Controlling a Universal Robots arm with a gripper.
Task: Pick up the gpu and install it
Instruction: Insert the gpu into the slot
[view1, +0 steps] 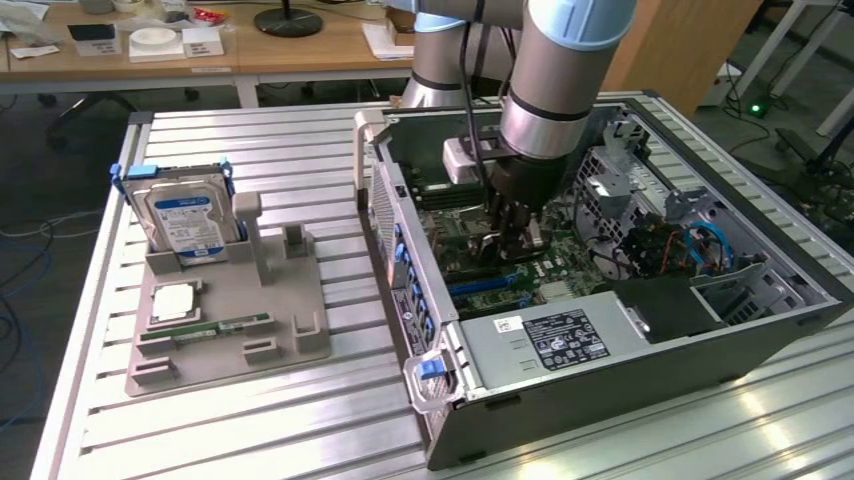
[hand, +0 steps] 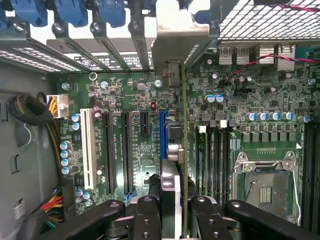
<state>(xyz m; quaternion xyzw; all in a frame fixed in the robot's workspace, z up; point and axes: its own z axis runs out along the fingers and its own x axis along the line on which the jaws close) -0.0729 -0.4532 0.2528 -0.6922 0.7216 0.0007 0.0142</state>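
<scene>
While gripper (hand: 177, 220) pinches gpu (hand: 183, 100) edge-on over motherboard (hand: 125, 85), blue slot (hand: 163, 130) just beside, bracket (hand: 180, 35) near case rear wall (hand: 40, 52)

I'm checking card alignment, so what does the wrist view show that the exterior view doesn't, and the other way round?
Wrist view: the gpu edge-on, clamped in the end effector, near the blue slot, plus the CPU socket. Exterior view: the holder with the hard drive and memory stick, and the arm down inside the case. Both: the motherboard.
</scene>
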